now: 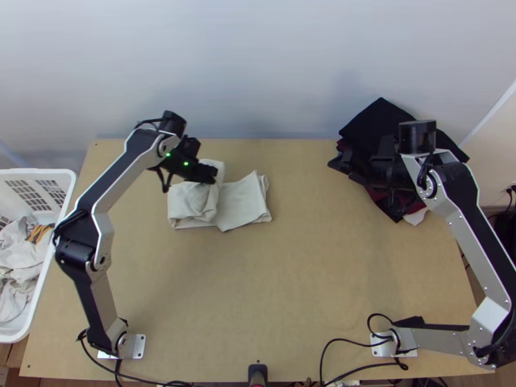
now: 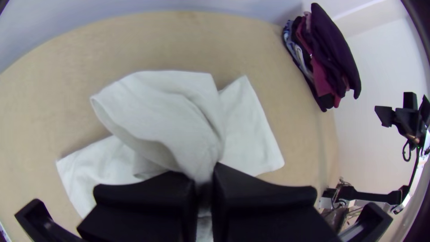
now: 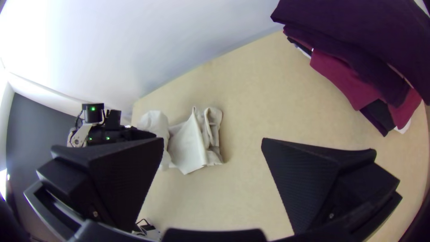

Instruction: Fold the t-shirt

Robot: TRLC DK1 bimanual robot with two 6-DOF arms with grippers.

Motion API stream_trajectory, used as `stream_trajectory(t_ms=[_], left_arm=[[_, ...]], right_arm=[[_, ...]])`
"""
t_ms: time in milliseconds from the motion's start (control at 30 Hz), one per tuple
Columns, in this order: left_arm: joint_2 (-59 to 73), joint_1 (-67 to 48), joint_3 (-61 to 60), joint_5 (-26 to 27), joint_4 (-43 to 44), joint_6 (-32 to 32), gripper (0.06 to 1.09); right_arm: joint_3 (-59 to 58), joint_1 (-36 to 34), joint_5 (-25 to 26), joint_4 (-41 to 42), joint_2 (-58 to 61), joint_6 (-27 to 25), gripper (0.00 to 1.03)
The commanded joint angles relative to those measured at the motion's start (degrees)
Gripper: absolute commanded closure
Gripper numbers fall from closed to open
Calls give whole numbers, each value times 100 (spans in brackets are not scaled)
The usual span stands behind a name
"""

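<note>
So, most of the space is taken up by the light wooden table (image 1: 309, 290), with the left arm (image 1: 122, 171) and the right arm (image 1: 467, 238) mounted along its near edge. At the left edge, a white laundry basket (image 1: 42, 172) is loaded with crumpled, mostly pale clothes (image 1: 19, 277), plus a bit of orange and black stripe. The far right corner is occupied by a stack of folded clothes (image 1: 371, 119), mostly dark and maroon, with a bit of white poking out underneath.

The t-shirt (image 1: 245, 203), off-white, is laid on the far left part of the table, well apart from that stack. It's kind of folded in uneven layers: a flatter panel is left on the right, while the left part is bunched and puffed up. That bunched part is pinched by the left gripper (image 1: 209, 174), jaws pressed together on a gathered bit of cloth. The right gripper (image 1: 343, 166) is held above the stack's left side, jaws spread wide. Tiniest of all, green lights (image 1: 186, 164) are lit on the left gripper's body.
</note>
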Motion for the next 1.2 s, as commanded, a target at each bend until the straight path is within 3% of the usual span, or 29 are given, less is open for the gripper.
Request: stream_trajectory(t_ms=[0, 200, 233, 267, 300, 333, 467, 567, 833, 967, 1167], left_arm=[[216, -206, 346, 19, -3, -184, 105], [489, -505, 601, -34, -38, -263, 104], [541, -557, 689, -69, -47, -289, 94], [585, -610, 777, -69, -73, -315, 68], [638, -663, 891, -69, -126, -359, 32], [700, -742, 1076, -69, -258, -368, 8], [770, -900, 2016, -60, -223, -948, 9], [462, -900, 2069, -8, 182, -1282, 9], [-21, -373, 1524, -140, -302, -474, 9], [-408, 76, 970, -983, -258, -113, 9], [-1023, 682, 592, -1370, -108, -34, 9]], right_arm=[[-224, 0, -37, 110, -147, 7, 4], [-532, 79, -37, 515, -77, 33, 4], [-550, 105, -37, 550, -42, 33, 4], [-558, 114, -37, 550, 2, 24, 4], [-576, 131, -37, 559, 64, 24, 4], [-602, 158, -37, 576, 116, 24, 4], [-928, 342, -28, 857, 389, 33, 4], [-1138, 518, -10, 1033, 626, 24, 4], [-1007, 1054, 157, 1262, 1171, -37, 4], [-541, 1713, 1053, 1271, 1505, -380, 4], [584, 2707, 2635, 1148, 2401, -820, 4]])
